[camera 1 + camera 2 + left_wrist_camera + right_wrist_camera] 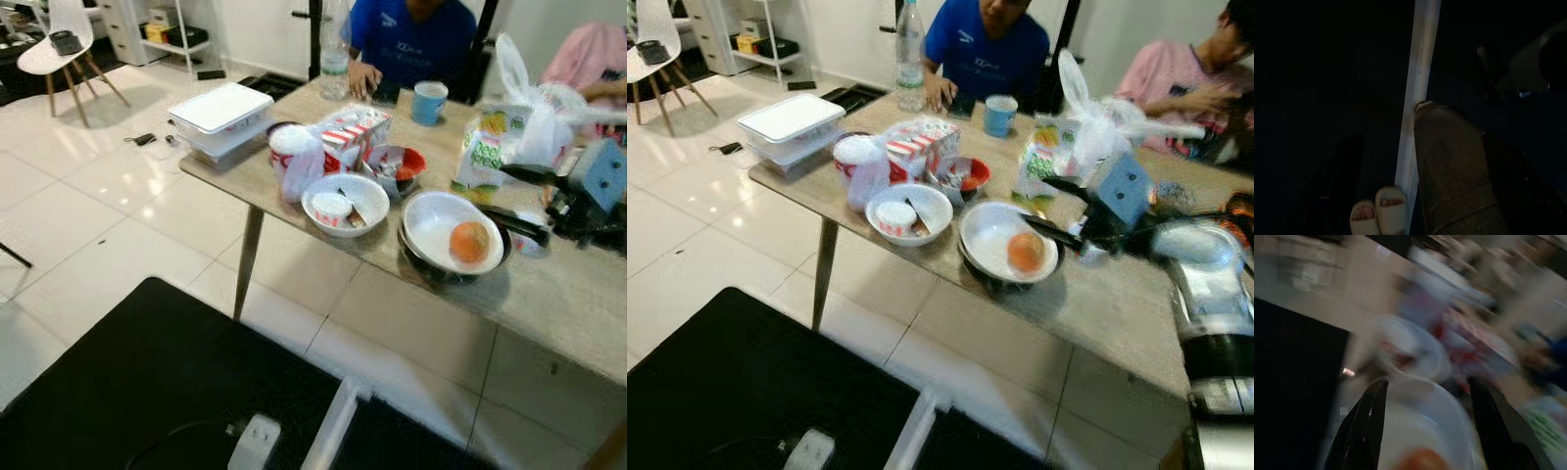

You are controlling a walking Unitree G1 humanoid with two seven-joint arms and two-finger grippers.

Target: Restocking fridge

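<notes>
An orange (pixel 1025 252) lies in a white bowl (pixel 985 227) near the front edge of the wooden table (pixel 1117 313). My right gripper (pixel 1058 208) hovers open just to the right of that bowl, fingers pointing at it. In the blurred right wrist view the bowl (pixel 1415 431) and the orange (pixel 1418 462) sit between the two spread fingers (pixel 1359 431). Left of it, another white bowl (pixel 931 211) holds a small cup, with a red bowl (pixel 977 176), a red-and-white carton pack (pixel 921 142) and a wrapped tub (pixel 857 162) behind. The left arm hangs in the dark.
Stacked clear containers (pixel 791 125) sit at the table's left end. A water bottle (pixel 910 54), blue mug (pixel 999 115) and plastic bag of groceries (pixel 1068 137) stand further back. Two people sit at the far side. A black surface (pixel 754 392) lies below me. Sandalled feet (pixel 1378 213) stand nearby.
</notes>
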